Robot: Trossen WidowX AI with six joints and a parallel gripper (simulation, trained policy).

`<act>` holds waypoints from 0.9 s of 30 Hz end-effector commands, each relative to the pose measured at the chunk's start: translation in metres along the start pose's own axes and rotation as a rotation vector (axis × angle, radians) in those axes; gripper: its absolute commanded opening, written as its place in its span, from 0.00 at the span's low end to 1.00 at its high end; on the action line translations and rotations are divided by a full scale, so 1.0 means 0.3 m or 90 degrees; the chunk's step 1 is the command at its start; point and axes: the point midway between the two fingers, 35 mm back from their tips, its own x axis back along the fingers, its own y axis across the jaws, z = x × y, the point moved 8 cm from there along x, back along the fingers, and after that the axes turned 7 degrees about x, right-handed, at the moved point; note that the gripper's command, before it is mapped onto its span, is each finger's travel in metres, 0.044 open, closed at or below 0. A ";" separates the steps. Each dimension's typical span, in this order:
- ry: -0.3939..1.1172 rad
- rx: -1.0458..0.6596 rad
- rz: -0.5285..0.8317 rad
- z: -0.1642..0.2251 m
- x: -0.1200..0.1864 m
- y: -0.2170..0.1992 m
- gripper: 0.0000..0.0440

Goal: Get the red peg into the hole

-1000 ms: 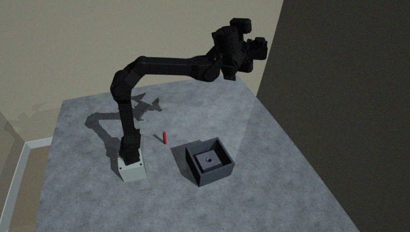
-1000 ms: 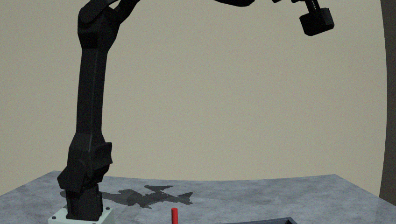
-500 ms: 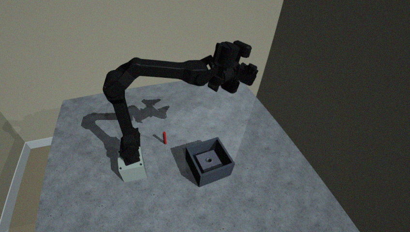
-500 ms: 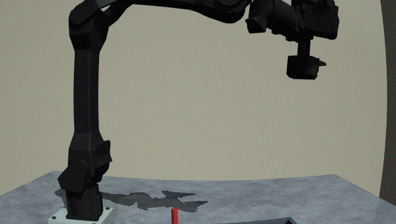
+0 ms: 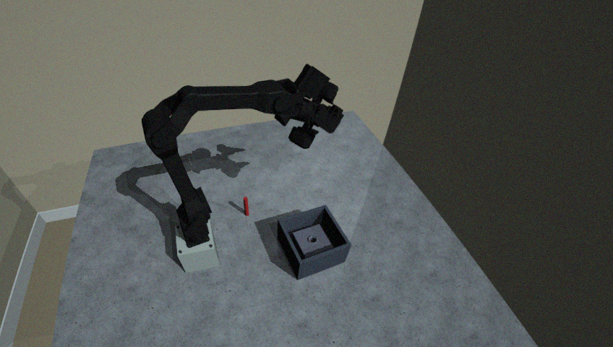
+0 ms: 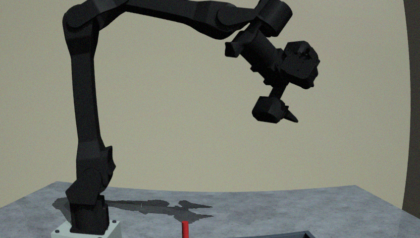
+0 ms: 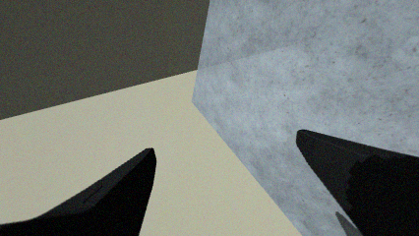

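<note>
Spread wide, with nothing between its tapered black fingertips, the claw (image 5: 329,139) (image 6: 303,103) (image 7: 226,145) hangs high above the mottled blue-grey tabletop (image 5: 241,301) (image 6: 330,206) (image 7: 315,88). Dark, angular segments form the arm (image 5: 223,97) (image 6: 83,100), bolted to a pale, blocky base (image 5: 199,261) (image 6: 115,231). An open-topped, square-walled slate-grey box (image 5: 324,259) (image 6: 294,235) contains a flat, paler square plate (image 5: 303,243) with a round hole, unfilled, near its middle. Between base and box, the slim, cylindrical red peg (image 5: 246,206) (image 6: 184,229) stands upright on the tabletop, outside the box.
</note>
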 end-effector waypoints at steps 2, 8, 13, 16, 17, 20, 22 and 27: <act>0.015 0.020 0.110 0.110 -0.012 -0.078 1.00; 0.034 0.036 0.242 0.214 -0.015 -0.180 1.00; 0.045 0.049 0.353 0.282 -0.006 -0.267 1.00; 0.049 0.054 0.419 0.315 0.003 -0.319 1.00; 0.049 0.056 0.441 0.325 0.006 -0.336 1.00; 0.049 0.060 0.503 0.349 0.015 -0.385 1.00; 0.048 0.062 0.541 0.361 0.020 -0.415 1.00; 0.041 0.063 0.625 0.383 0.021 -0.485 1.00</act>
